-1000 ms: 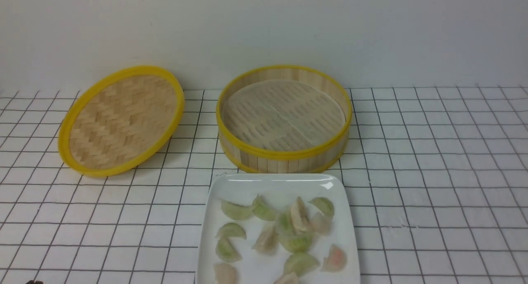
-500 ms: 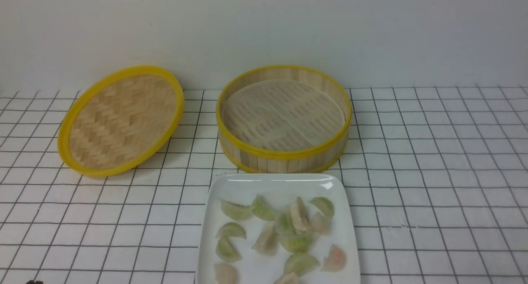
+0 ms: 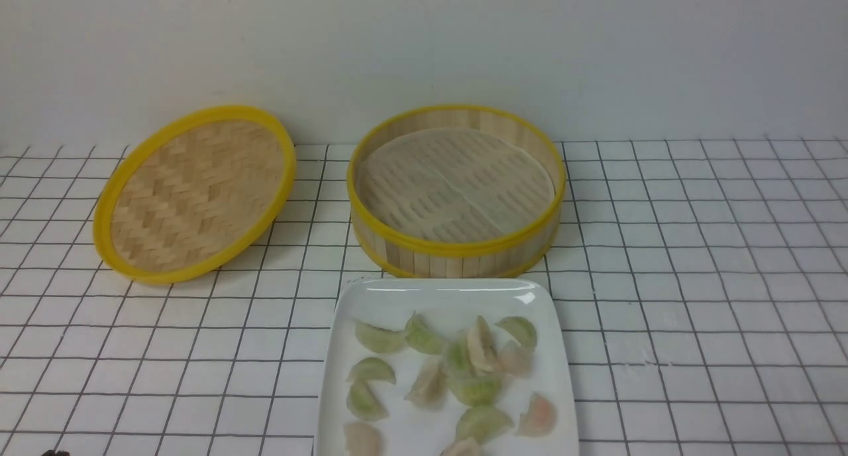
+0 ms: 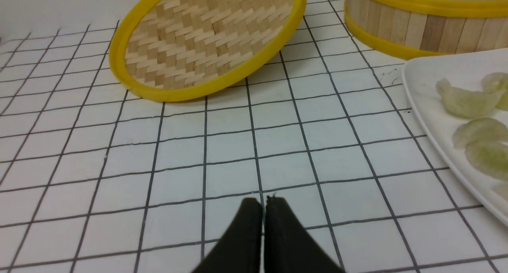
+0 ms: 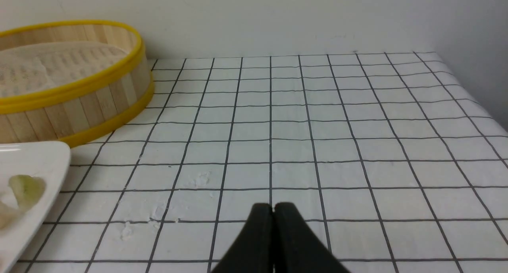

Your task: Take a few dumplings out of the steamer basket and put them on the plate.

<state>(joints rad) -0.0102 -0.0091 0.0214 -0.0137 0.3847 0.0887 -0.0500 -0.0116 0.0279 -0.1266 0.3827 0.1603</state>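
The steamer basket [image 3: 456, 247] stands at the back centre, showing only its white perforated liner [image 3: 457, 184]. Directly in front of it the white plate [image 3: 437, 295] carries several pale green and pinkish dumplings [image 3: 474, 390]. Neither arm reaches into the front view. In the left wrist view my left gripper [image 4: 263, 201] is shut and empty over the checked cloth, left of the plate [image 4: 424, 102]. In the right wrist view my right gripper [image 5: 273, 206] is shut and empty over the cloth, right of the plate [image 5: 43, 162] and the basket [image 5: 83, 106].
The shallow woven lid [image 3: 192, 191] with a yellow rim leans tilted at the back left. A white cloth with a black grid [image 3: 695, 277] covers the table, and a pale wall rises behind. The table's right edge [image 5: 480, 106] shows in the right wrist view.
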